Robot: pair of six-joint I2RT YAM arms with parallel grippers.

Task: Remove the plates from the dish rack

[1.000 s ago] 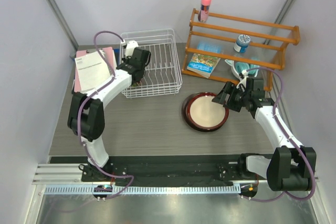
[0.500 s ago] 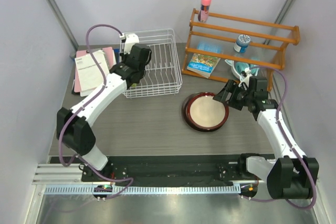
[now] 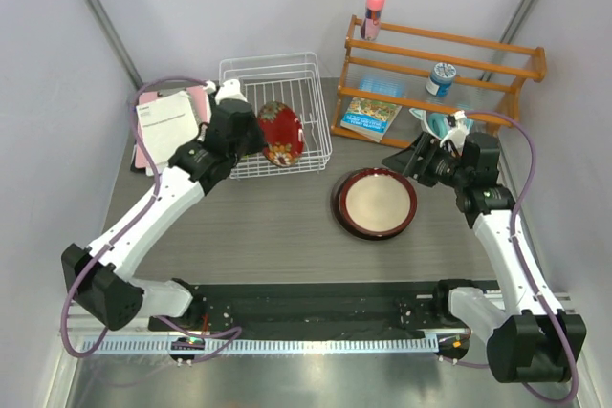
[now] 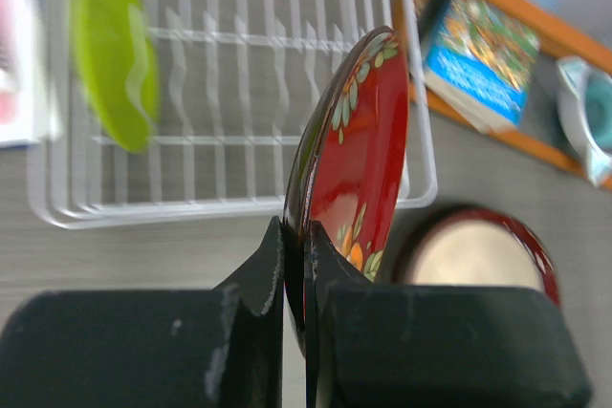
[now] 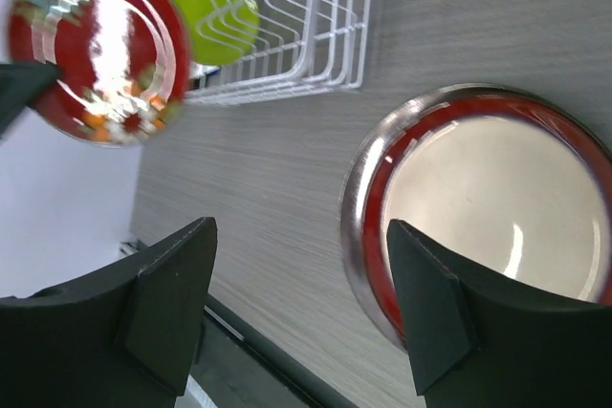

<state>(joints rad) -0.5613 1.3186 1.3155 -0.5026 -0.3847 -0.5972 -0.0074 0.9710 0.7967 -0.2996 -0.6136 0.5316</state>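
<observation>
My left gripper (image 3: 256, 136) (image 4: 295, 236) is shut on the rim of the red floral plate (image 3: 280, 133) (image 4: 359, 160). It holds the plate on edge above the front right of the white wire dish rack (image 3: 306, 78) (image 4: 239, 93). The lime green plate (image 4: 113, 64) (image 5: 208, 7) stands in the rack's left side. The dark-red-rimmed cream plate (image 3: 375, 203) (image 5: 488, 198) lies flat on the table, and a grey rim (image 5: 359, 226) shows under it. My right gripper (image 3: 418, 161) (image 5: 298, 231) is open and empty, above that plate's far right edge.
An orange-brown wooden shelf rack (image 3: 440, 54) stands at the back right with a pink bottle (image 3: 373, 11), a book (image 3: 368, 114), a jar (image 3: 440, 78) and a teal bowl (image 3: 440, 123). Papers on a pink folder (image 3: 163, 126) lie left of the dish rack.
My left gripper has lifted the red floral plate out of the rack and swung it toward the rack's front right. My right gripper has drawn back and up from the plate on the table.
</observation>
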